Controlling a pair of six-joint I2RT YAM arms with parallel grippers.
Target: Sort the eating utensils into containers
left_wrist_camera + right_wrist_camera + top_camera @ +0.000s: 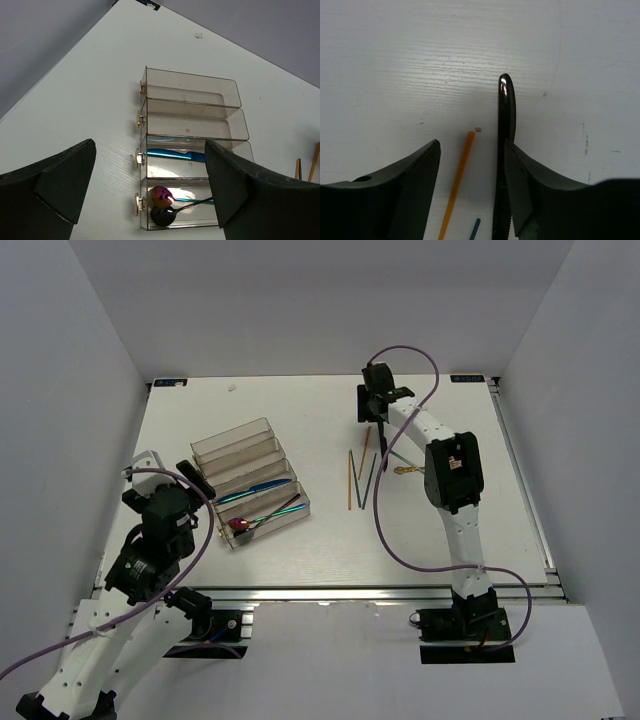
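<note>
Several utensils (368,468) lie loose on the table (300,570), on the side of the tray (235,435) that faces the right arm, near it but not touching it. Among them are thin orange and blue sticks, a small gold piece (408,470) farthest from the tray, and a black knife (506,115). The right claw (473,150) is low over this group with its fingers apart. The knife's rounded handle lies along the inner face of one finger, and I cannot tell whether they touch. An orange chopstick (460,180) lies in the gap as well, apart from the other finger. Nothing is clamped. The left claw (150,145) hangs at the near end of the tray, spread as wide as it goes and empty. In the tray, a blue piece (172,155) is in the third compartment from the far end, and a purple spoon (160,196) and a black spoon (162,216) share the nearest one; the two far compartments hold nothing. I think the knife is stiff, light and quite slippery, because its surface is glossy and it lies flat on the table. It is better to pinch it across the narrow handle, toward the middle, so it does not tip. If the fingers close now, they may catch the chopstick together with it.
</note>
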